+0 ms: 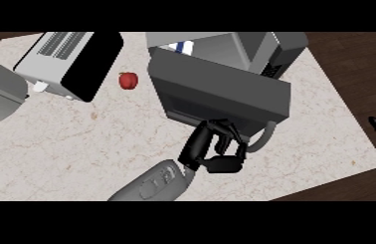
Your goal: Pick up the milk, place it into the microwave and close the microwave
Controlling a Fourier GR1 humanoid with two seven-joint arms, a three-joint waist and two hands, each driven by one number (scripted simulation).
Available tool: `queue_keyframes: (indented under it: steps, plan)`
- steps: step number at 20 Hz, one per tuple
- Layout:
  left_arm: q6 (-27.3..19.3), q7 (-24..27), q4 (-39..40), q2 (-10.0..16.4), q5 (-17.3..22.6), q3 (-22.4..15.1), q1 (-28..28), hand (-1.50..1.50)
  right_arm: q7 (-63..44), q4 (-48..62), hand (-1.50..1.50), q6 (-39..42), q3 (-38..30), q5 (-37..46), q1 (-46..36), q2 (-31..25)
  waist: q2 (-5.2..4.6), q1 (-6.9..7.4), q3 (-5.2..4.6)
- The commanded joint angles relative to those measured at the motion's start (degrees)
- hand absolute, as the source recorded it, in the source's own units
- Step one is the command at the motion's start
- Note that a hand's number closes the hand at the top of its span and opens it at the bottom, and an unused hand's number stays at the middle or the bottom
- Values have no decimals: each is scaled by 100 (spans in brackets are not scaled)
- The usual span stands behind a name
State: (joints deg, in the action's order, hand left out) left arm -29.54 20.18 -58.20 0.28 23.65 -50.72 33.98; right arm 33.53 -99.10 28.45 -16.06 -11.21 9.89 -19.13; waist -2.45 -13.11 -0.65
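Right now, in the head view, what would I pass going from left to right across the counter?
white appliance with a black front → red fruit → microwave, its door open

The milk [184,47] sits largely hidden behind the microwave door [220,91]; grey item [9,96] far left of the door, cut off at edge.

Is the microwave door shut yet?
Open, not shut: the microwave door is swung out, the cavity shows behind it, and the left hand touches its near edge.
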Motion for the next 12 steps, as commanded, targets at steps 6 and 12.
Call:
queue_keyframes:
  steps: [6, 12]
  plan:
    - [-241, 295, 378, -27, 980, 466, 718, 150, -362, -218, -150, 278, 12, -370, -240, -331, -129, -299, 6]
    - [-199, 391, 845, -28, 1422, 687, 1238, 150, -606, -264, -150, 351, -74, -610, -383, -532, -160, -370, 17]
